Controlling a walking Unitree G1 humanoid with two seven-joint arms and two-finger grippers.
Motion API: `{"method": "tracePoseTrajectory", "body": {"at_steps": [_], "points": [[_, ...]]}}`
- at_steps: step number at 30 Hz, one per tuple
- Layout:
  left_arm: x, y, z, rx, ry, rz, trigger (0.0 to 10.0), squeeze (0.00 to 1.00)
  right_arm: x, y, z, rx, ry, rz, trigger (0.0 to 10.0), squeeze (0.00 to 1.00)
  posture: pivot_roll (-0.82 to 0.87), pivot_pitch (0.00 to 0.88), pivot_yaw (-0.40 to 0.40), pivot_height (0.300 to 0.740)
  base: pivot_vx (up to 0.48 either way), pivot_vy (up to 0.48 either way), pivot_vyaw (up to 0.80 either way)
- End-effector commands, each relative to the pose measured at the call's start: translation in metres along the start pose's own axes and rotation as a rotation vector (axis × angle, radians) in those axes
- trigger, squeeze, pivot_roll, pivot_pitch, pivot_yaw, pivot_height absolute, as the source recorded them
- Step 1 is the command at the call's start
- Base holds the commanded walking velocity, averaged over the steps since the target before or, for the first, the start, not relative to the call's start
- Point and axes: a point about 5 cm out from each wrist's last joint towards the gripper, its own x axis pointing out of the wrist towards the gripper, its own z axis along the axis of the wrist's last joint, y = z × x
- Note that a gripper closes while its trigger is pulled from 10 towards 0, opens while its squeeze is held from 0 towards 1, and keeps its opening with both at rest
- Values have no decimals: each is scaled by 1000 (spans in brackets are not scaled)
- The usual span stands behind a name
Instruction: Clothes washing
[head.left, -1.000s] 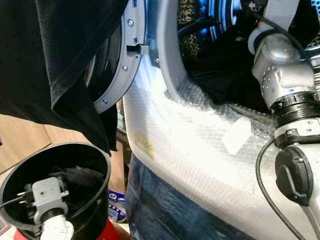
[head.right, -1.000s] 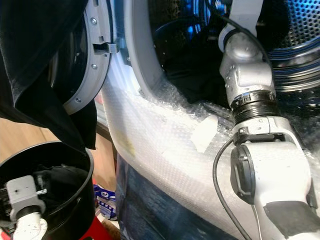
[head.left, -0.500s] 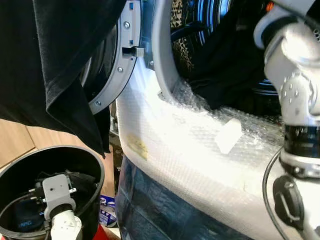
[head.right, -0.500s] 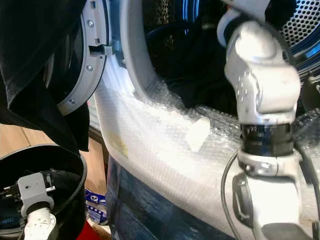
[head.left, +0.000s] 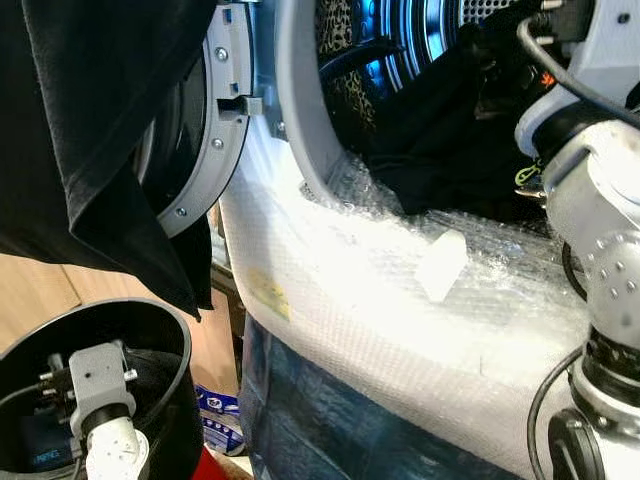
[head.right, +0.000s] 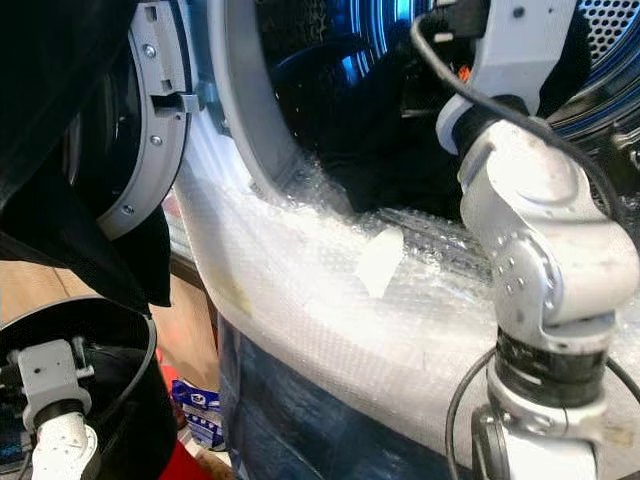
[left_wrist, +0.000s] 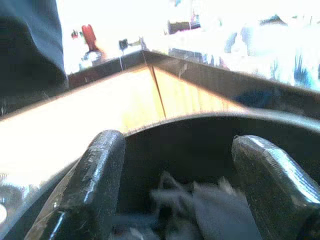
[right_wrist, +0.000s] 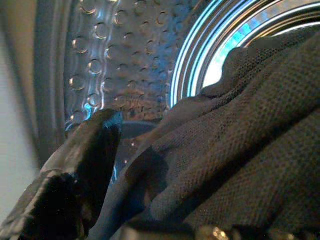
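Loading is judged partly done. The washing machine (head.left: 330, 290), its front wrapped in bubble wrap (head.left: 400, 270), is seen with its door (head.left: 190, 130) swung wide. The drum's (right_wrist: 115, 65) patterned metal wall is seen at its left edge, and a dark garment (head.left: 440, 140) is lying inside the drum, behind the lower rim of the opening. A black cloth (head.left: 90, 110) is hung over the open door. More dark laundry is seen in the black bucket (head.left: 170, 350) at the machine's foot, so more is judged left to carry across.

The right gripper (right_wrist: 165, 165) is reached inside the drum. The dark garment's mesh weave is pressed against the wrist camera, beside one black finger (right_wrist: 90, 150); whether it is clamped cannot be told.

The left gripper (left_wrist: 195, 170) is hung over the bucket's mouth with its fingers (left_wrist: 100, 170) spread apart and nothing grasped. The crumpled laundry is seen between and beyond them, apparently not touched.
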Motion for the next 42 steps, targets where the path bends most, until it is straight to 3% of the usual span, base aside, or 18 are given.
{"method": "tracePoseTrajectory", "body": {"at_steps": [1, 5, 6, 7, 8, 10, 11, 13, 15, 19, 28, 31, 32, 36, 39, 42], "points": [[0, -3, 2, 3, -8, -24, 10000, 0, -4, -6, 1, -29, 7, -33, 10000, 0, -146, 0, -29, 740, 0, 0, 0], [1, -10, 2, 0, 2, -52, 10000, 0, -2, -13, -14, -50, 79, -95, 10000, 0, -147, 0, -33, 740, 0, 0, 0], [1, -12, 2, -5, 4, -50, 10000, 0, 3, -12, -17, -49, 86, -103, 10000, 0, -150, 0, -37, 740, 0, 0, 0], [0, -16, 2, -17, 11, -52, 10000, 0, 20, -11, -21, -21, 86, -133, 10000, 0, -140, 0, -44, 740, 0, 0, 0], [0, -16, 2, -17, 11, -52, 10000, 0, 20, -11, -21, -21, 86, -133, 10000, 0, -140, 0, -44, 740, 0, 0, 0], [-1, -22, 3, -27, 22, -65, 10000, 0, 49, -6, -25, 72, 103, -172, 10000, 0, -126, 0, -57, 740, 0, 0, 0], [-1, -22, 3, -27, 22, -65, 10000, 0, 49, -6, -25, 72, 103, -172, 10000, 0, -126, 0, -57, 740, 0, 0, 0], [-2, -24, 3, -36, 33, -63, 10000, 0, 66, 1, -27, 92, 164, -192, 10000, 0, -107, 0, -74, 740, 0, 0, 0], [-2, -24, 3, -40, 36, -58, 10000, 0, 66, 7, -23, 97, 173, -178, 10000, 0, -99, 0, -82, 740, 0, 0, 0], [-4, -23, 0, -45, 56, -47, 10000, 0, 60, 20, -18, 40, 200, -118, 10000, 0, -104, 0, -90, 740, 0, 0, 0], [-7, -34, -3, -44, 78, -92, 10000, 0, 15, 10, -34, 33, 382, -136, 10000, 0, -181, 0, -80, 740, 0, 0, 0], [-7, -35, -2, -44, 79, -96, 10000, 0, 12, 10, -35, 29, 396, -124, 10000, 0, -186, 0, -80, 740, 0, 0, 0], [-7, -38, -3, -45, 83, -106, 10000, 0, 2, 5, -51, 23, 470, -149, 10000, 0, -189, 0, -85, 740, 0, 0, 0], [-9, -39, -3, -51, 85, -104, 10000, 0, -15, 2, -65, 139, 551, -163, 10000, 0, -180, 0, -93, 740, 0, 0, 0], [-11, -37, -5, -51, 94, -96, 10000, 0, -18, 10, -46, 216, 501, -20, 10000, 0, -185, 0, -98, 740, 0, 0, 0], [-14, -37, -7, -49, 104, -98, 10000, 0, -24, 14, -37, 198, 486, 100, 10000, 0, -188, 0, -105, 740, 0, 0, 0]]}}
